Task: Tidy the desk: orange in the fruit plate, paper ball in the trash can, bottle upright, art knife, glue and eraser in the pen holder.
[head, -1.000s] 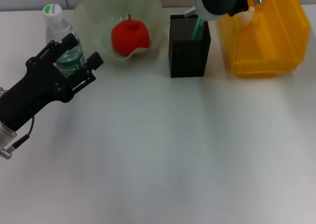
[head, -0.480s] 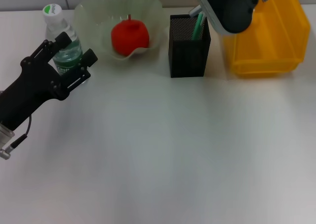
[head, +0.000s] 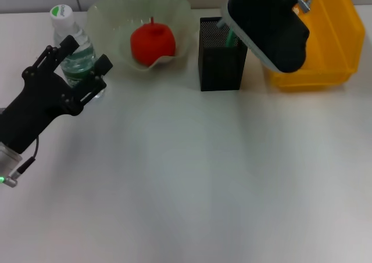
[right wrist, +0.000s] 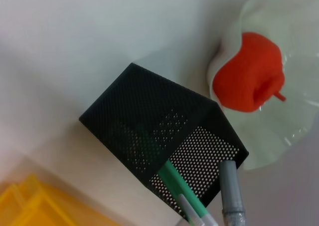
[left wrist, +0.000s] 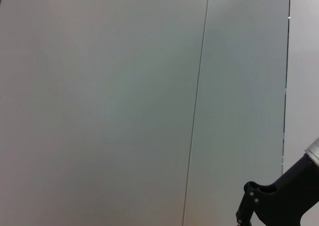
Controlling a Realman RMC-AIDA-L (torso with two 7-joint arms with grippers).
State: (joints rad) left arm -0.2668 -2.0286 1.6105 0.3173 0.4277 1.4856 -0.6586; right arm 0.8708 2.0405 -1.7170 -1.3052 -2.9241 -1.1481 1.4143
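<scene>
The left arm is extended diagonally from the near left edge, its black left hand (head: 74, 65) held well above the table with both fingers (head: 100, 65) spread wide apart. The right arm is raised at the far right; only its dark wrist housing is seen, the right hand being hidden.

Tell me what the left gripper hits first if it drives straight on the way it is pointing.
Most likely the bottle. In the head view the left gripper points up and away toward it, fingers spread on either side of the label. Depth is unclear, so whether they touch already cannot be told.
</scene>
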